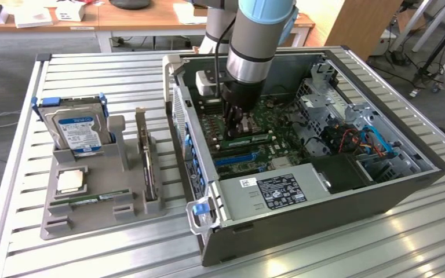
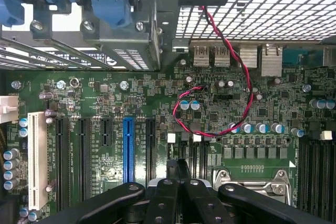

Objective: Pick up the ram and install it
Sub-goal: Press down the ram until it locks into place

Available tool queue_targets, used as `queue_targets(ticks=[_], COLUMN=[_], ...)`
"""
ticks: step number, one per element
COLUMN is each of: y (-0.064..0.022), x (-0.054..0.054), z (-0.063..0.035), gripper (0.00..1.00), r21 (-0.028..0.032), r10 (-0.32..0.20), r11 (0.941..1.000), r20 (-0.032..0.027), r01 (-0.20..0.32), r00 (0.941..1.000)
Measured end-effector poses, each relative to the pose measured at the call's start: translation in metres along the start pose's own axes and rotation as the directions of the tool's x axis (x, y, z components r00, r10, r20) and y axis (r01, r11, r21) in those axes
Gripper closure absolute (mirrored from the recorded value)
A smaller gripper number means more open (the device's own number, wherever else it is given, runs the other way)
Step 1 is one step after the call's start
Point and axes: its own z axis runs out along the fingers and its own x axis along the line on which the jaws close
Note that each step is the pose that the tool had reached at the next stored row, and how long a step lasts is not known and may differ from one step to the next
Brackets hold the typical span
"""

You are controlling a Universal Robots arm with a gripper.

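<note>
**Pressing at the memory slots, fingers together**

Reaching down into the open case (image 1: 408, 174), your gripper (image 1: 236, 124) had its fingers drawn together with nothing visibly clamped between them. In the wrist view the gripper (image 2: 178, 177) sat right over the slots with white clips (image 2: 197, 138), beside the processor socket (image 2: 252, 179).

Ram: a narrow green stick (image 1: 250, 139) lay along the board (image 2: 157, 103) just beside the fingertips. I took this for the ram. I could not tell whether it was fully seated or only resting in its slot. It looked flat, long and thin, with dark chips. A second green stick (image 1: 91, 200) with a pale label lay in the tray (image 1: 91, 223), near the processor (image 1: 72, 180).

Risks, as I judged them:
- Pushing off-centre with so narrow a tip could rock the stick, so that one end goes home and the other clip stays unlatched.
- A thin board will flex or chip if forced while misaligned with the slot key.
- The red-and-black wire (image 2: 239, 61) looped close by and could snag on the arm.
</note>
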Motion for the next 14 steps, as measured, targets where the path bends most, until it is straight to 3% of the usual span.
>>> queue_targets(ticks=[14], y=[-0.0001], x=[0.0000], z=[0.0014], gripper=[0.89], r21=[0.0002], r10=[0.000], r11=[1.0000], r20=[0.0003], r01=[0.000], r00=[1.0000])
